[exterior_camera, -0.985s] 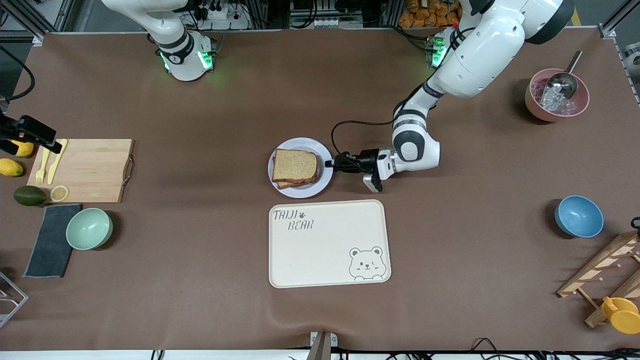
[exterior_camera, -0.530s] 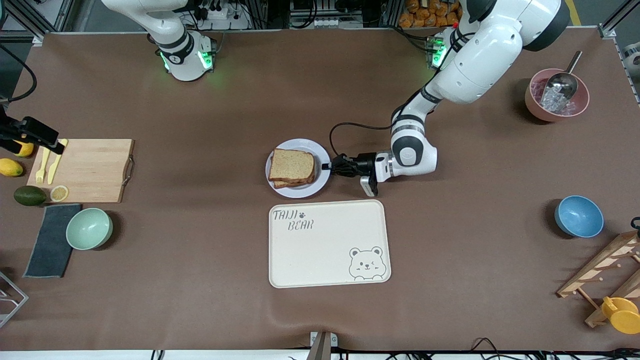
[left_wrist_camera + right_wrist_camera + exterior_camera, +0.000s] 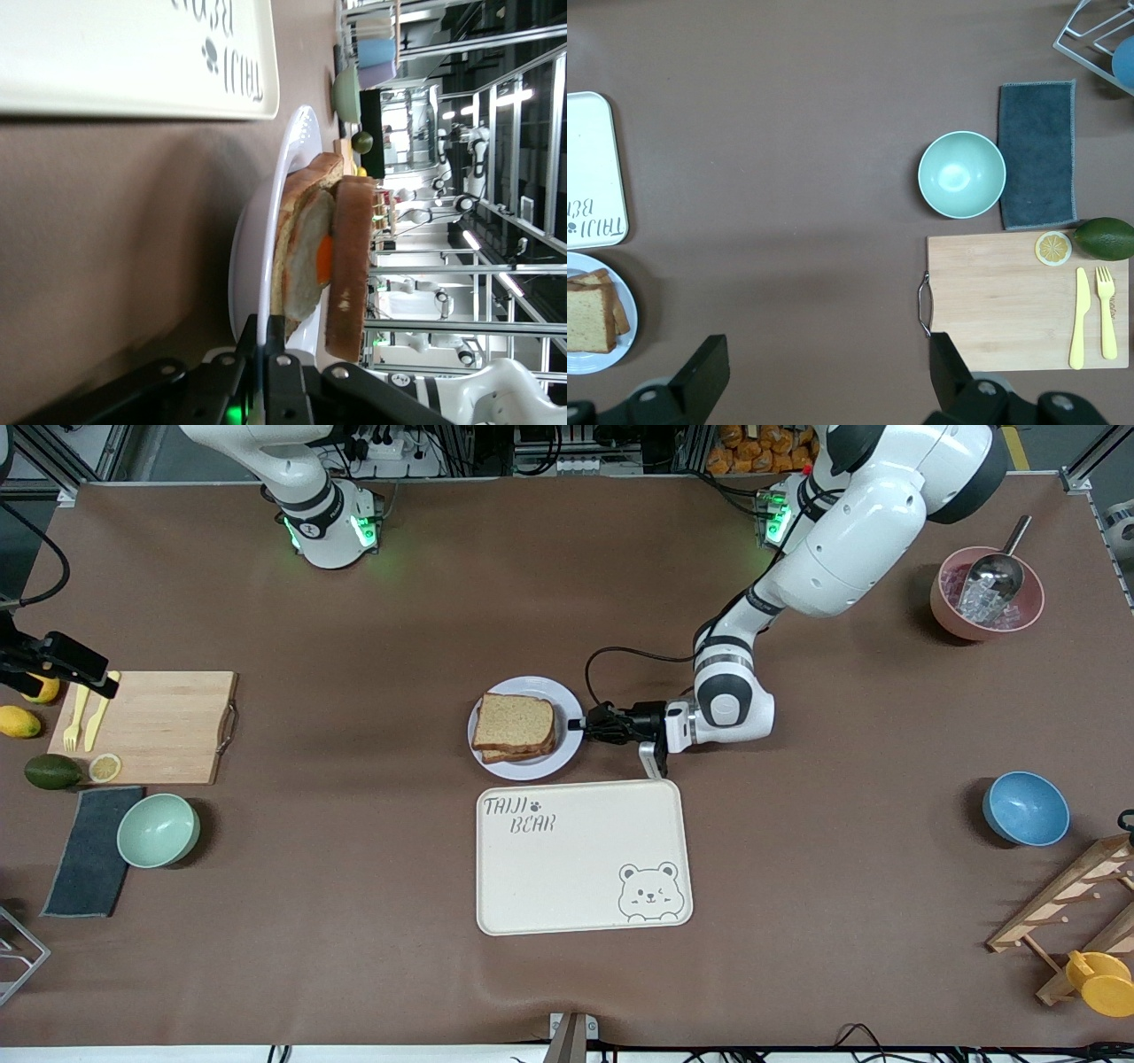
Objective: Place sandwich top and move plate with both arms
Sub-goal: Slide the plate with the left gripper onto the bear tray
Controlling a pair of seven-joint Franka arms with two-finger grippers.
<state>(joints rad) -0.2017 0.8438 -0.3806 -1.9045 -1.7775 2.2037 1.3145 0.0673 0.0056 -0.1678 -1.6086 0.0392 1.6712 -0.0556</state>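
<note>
Sandwich top (image 3: 515,724) is already sitting on the egg slice, on the plate (image 3: 567,755) mid-bench, just off the tray's (image 3: 580,868) edge that faces the arm bases. Your left gripper (image 3: 580,724) has just clamped down on the plate's rim at the left arm's end, and the plate has crept a bit toward the tray. So I'd say the move has started. Right gripper (image 3: 824,376) waits with fingers wide apart, high over the right arm's end of the bench.
</note>
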